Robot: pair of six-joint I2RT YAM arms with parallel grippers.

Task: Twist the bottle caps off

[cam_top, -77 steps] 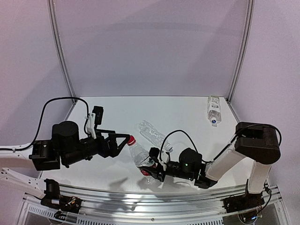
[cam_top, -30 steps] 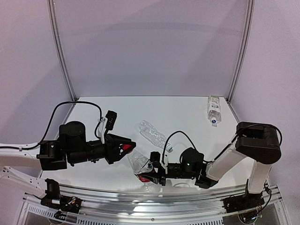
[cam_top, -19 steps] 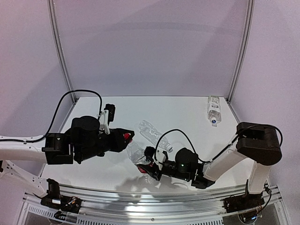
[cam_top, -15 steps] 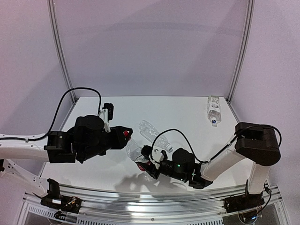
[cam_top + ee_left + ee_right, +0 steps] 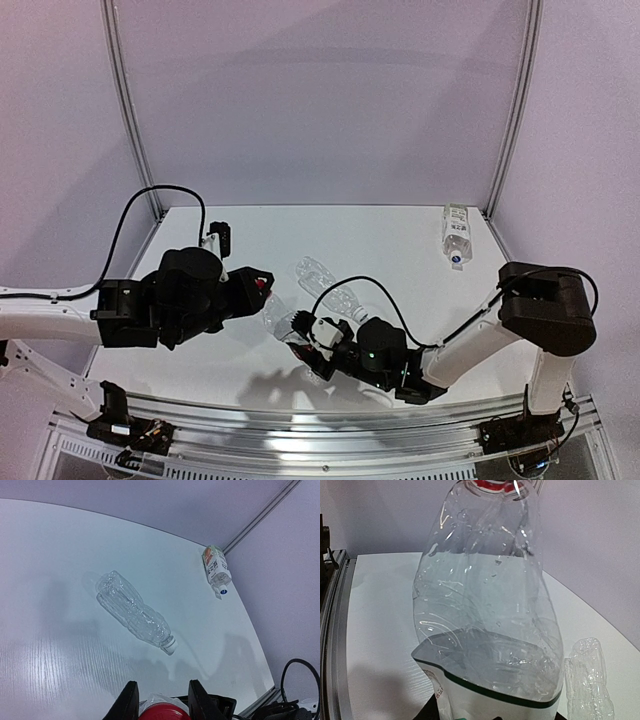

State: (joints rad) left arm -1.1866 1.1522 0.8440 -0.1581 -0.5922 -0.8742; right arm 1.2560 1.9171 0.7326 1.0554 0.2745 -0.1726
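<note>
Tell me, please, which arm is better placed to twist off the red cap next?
Left: the left pincer is closed on the red cap, while the right pincer clamps the bottle by its body, steadying it.

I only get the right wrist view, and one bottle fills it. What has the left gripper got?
Observer: The left gripper is shut on the red cap.
Operator: Any bottles besides the held bottle and the ribbed bottle?
Observer: Yes, a labelled bottle lies in the far right corner of the table.
</note>
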